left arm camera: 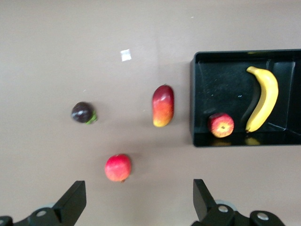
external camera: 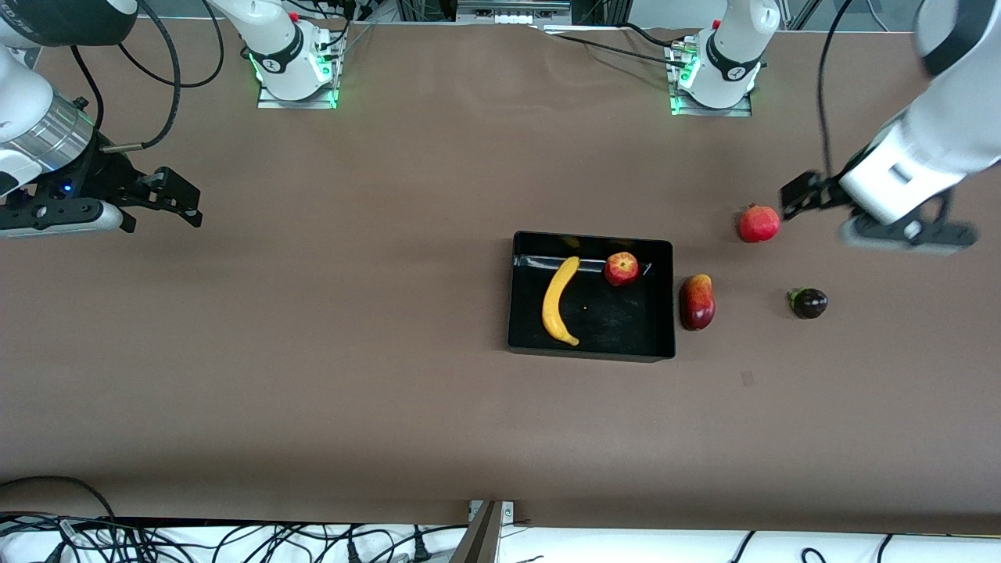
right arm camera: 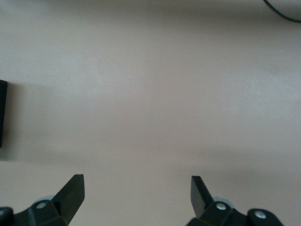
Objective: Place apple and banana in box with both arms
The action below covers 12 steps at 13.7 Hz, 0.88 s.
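Note:
The black box (external camera: 618, 328) sits mid-table. The yellow banana (external camera: 559, 301) lies in it at the end toward the right arm. The apple (external camera: 622, 268) lies in it near the wall farther from the front camera. My left gripper (external camera: 794, 199) is open and empty, up over the table beside a round red fruit. The left wrist view shows its open gripper (left arm camera: 138, 200), the box (left arm camera: 216, 75), the banana (left arm camera: 263, 99) and the apple (left arm camera: 221, 125). My right gripper (external camera: 180, 199) is open and empty over bare table at the right arm's end, as its wrist view (right arm camera: 136, 195) also shows.
A round red fruit with a crown tip (external camera: 759, 224), a dark-red-and-yellow mango (external camera: 697, 302) and a dark purple fruit (external camera: 809, 303) lie on the table toward the left arm's end from the box. The mango lies close beside the box wall.

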### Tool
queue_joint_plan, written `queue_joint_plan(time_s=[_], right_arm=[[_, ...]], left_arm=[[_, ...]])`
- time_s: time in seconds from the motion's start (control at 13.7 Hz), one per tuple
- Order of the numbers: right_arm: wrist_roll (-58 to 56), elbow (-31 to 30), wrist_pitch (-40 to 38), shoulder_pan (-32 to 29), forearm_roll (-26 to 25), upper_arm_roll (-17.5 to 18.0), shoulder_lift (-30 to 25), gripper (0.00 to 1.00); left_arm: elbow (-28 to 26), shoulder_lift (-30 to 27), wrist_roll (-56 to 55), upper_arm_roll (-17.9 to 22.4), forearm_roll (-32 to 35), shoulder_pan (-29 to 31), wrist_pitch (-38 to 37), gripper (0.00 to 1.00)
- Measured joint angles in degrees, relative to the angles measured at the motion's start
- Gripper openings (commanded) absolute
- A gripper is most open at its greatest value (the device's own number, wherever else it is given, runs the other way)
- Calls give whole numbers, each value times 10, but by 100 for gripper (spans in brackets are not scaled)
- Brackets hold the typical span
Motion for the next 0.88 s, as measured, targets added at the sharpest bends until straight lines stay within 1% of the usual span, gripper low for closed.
queue_joint_plan(time_s=[0.15,0.29,0.88], right_arm=[[0,0,0,0,0,1,0,100],[-1,0,0,0,0,3,0,100],[-1,0,0,0,0,4,0,100]], left_arm=[[-33,-31,0,5,0,3,5,100],[-53,-32,0,5,-1,8,20,100],[-59,-25,0,4,-1,9,28,100]])
